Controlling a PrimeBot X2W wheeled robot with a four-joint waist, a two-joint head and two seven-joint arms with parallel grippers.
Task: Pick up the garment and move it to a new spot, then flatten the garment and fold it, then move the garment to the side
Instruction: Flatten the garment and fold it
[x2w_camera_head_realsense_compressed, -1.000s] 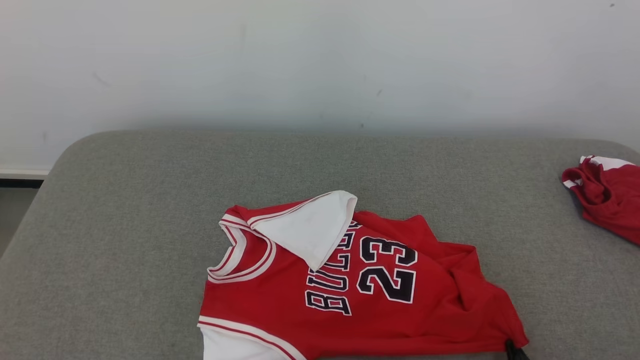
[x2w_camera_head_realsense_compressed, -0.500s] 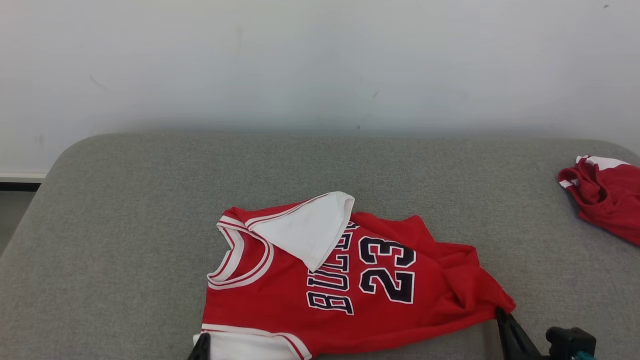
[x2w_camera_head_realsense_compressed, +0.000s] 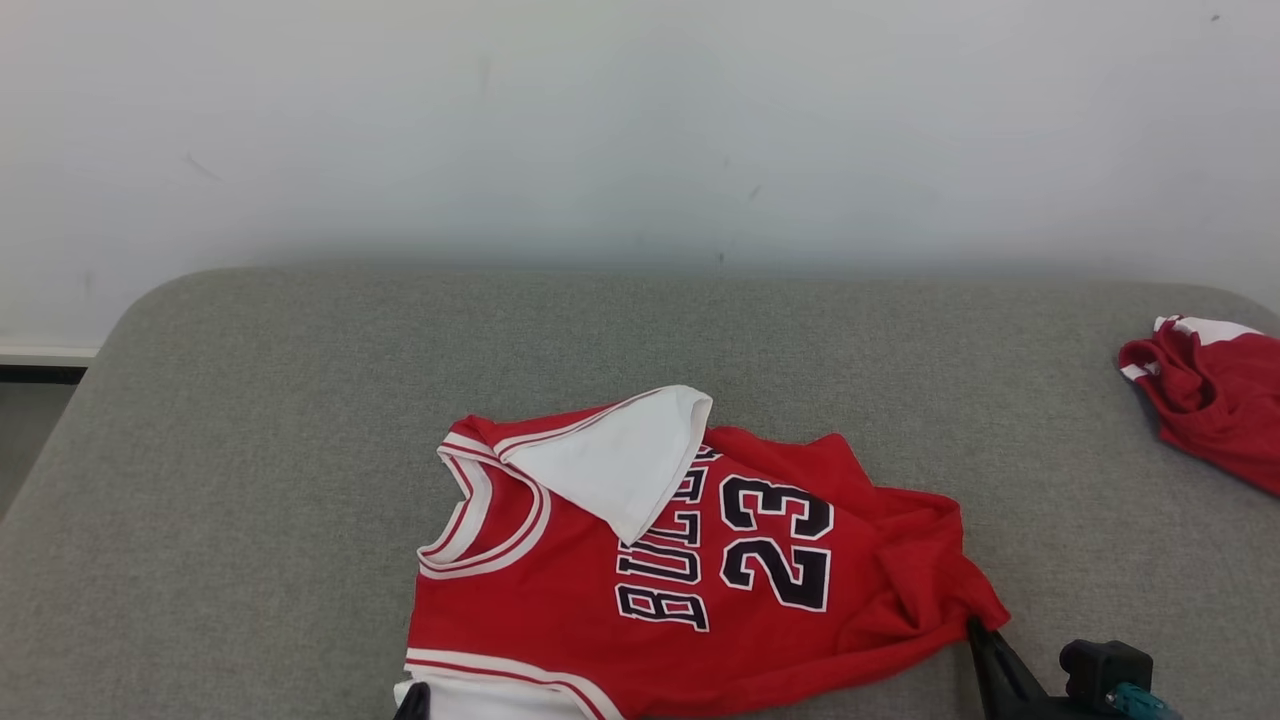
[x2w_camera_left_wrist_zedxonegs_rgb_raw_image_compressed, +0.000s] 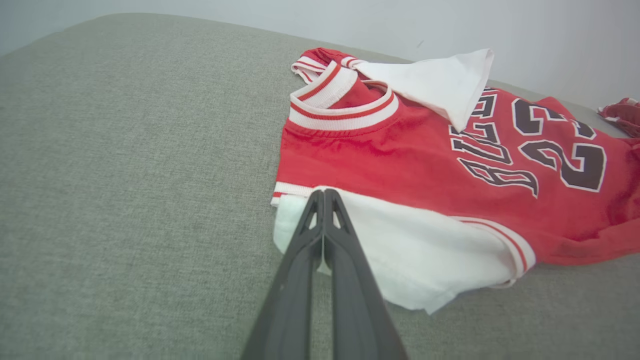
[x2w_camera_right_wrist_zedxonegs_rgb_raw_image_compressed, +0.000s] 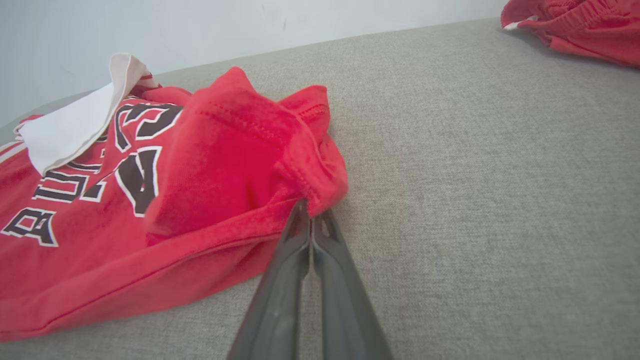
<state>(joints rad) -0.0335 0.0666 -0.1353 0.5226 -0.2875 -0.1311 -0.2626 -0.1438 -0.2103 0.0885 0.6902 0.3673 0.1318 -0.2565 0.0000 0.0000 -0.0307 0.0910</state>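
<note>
Left fingers (x2w_camera_left_wrist_zedxonegs_rgb_raw_image_compressed: 306, 260), long, dark and tapering, are pressed together, with their tips laid over the seam where the near white sleeve (x2w_camera_left_wrist_zedxonegs_rgb_raw_image_compressed: 400, 250) meets the red body. Whether cloth is pinched between them cannot be told. Right fingers (x2w_camera_right_wrist_zedxonegs_rgb_raw_image_compressed: 282, 285) are clamped on the bunched hem corner of the jersey (x2w_camera_head_realsense_compressed: 600, 570). A pale matte wall (x2w_camera_head_realsense_compressed: 640, 120) is seen behind. Everything is carried by a broad surface (x2w_camera_head_realsense_compressed: 250, 450) with rounded corners, covered in grey woven cloth. The jersey, a red knit printed with black white-edged lettering and the number 23, is spread near the front edge at the middle, rumpled on its right side. A crumpled second red garment (x2w_camera_head_realsense_compressed: 1215, 400) is set well apart at the right edge. The far white sleeve (x2w_camera_head_realsense_compressed: 620, 465) is folded over the chest, beside the ribbed, striped collar (x2w_camera_head_realsense_compressed: 480, 520).
</note>
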